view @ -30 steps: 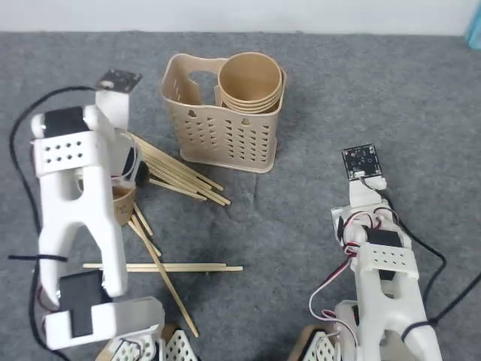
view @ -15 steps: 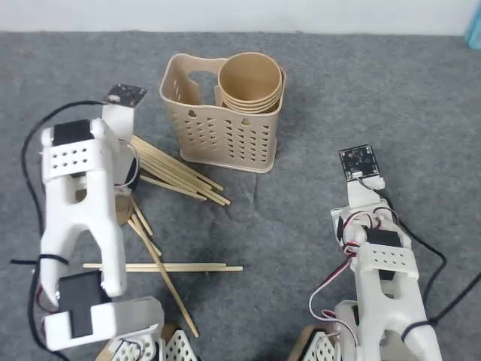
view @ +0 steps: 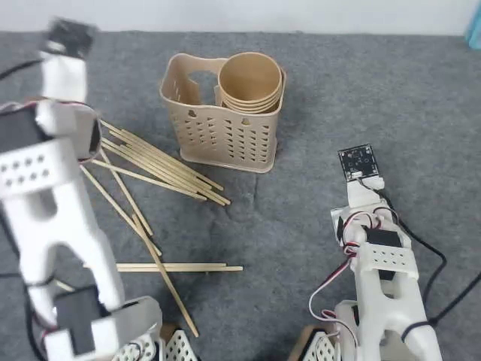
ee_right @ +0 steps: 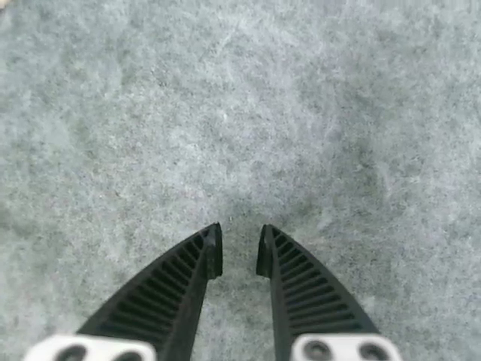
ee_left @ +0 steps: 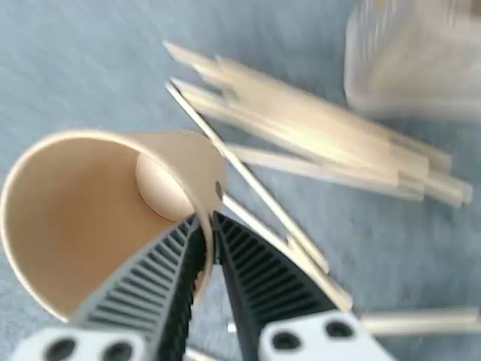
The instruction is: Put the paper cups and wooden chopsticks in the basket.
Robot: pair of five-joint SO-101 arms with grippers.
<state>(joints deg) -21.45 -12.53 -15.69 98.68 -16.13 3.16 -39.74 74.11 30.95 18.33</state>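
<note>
As the left arm (view: 45, 195) rose off the chopsticks (view: 161, 171), the left gripper (ee_left: 204, 222) was clenched on a paper cup (ee_left: 75, 218) wall, ready for the basket (view: 225, 139) farther right; the right gripper (ee_right: 239, 252) rested slightly parted, empty.

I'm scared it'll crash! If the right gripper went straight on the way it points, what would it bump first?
Probably just the grey mat, which lies straight ahead of the right gripper in its wrist view; how far is unclear.
</note>
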